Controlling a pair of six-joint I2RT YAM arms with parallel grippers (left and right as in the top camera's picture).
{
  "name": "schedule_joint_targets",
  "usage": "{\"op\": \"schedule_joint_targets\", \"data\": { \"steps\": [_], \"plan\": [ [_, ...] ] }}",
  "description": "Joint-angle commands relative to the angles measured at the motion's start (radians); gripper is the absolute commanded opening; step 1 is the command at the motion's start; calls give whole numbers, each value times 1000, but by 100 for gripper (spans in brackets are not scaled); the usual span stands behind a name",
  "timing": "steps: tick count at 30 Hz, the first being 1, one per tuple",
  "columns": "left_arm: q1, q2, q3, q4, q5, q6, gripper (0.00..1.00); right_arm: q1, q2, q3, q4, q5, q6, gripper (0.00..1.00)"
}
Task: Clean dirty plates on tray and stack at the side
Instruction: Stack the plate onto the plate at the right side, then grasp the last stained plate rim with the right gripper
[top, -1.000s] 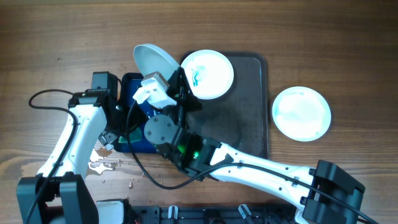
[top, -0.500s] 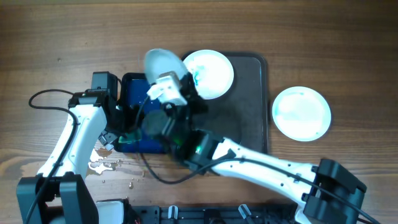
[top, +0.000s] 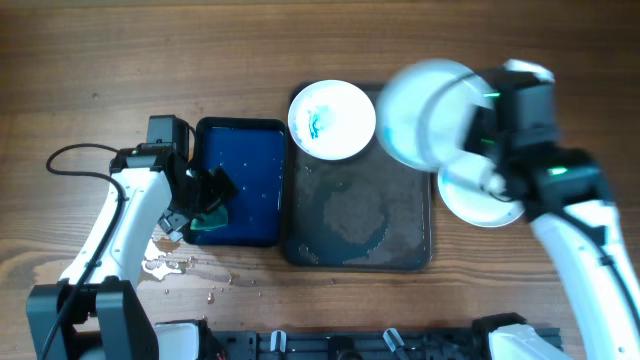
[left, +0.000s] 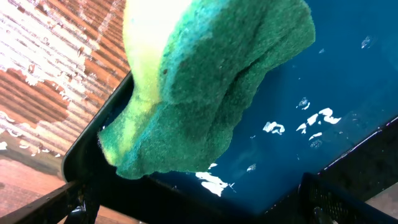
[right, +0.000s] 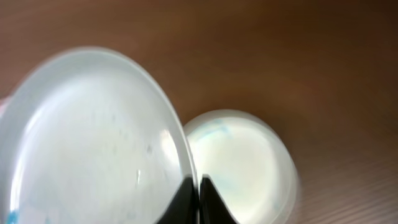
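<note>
Plates sit in three places. The blurred plate is pinched by its rim in my right claw, whose two dark fingers close tight on the lower edge. It hangs tilted, its pale face turned to my wrist camera. From overhead it floats over the far right corner of the tray and overlaps the bare plate. That bare plate lies flat on the wooden table, just right of the tray. The held plate's face carries a few faint blue specks near its edge. The smeared plate, with blue-green streaks left of its middle, rests on the far left corner of the tray, its rim reaching slightly past the tray's edge. The tray's dark floor shows a wet sheen. My left claw is open above the sponge, green scouring side over yellow foam, which lies over the near left part of the blue basin, just left of the tray. Water drops glisten on the table near the basin's near left corner.
</note>
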Motion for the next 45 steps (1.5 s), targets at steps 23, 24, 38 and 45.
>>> {"op": "schedule_joint_targets", "data": {
  "steps": [23, 24, 38, 45],
  "plan": [
    [6, -16, 13, 0, 4, 4, 100, 86, -73, -23, 16, -567, -286, 99],
    [6, -16, 13, 0, 4, 4, 100, 161, -32, -8, 45, -519, -274, 100],
    [6, -16, 13, 0, 4, 4, 100, 246, 856, 105, 643, -355, -198, 73],
    [6, -16, 13, 0, 4, 4, 100, 246, 729, 105, 441, -376, -151, 4]
  ]
}}
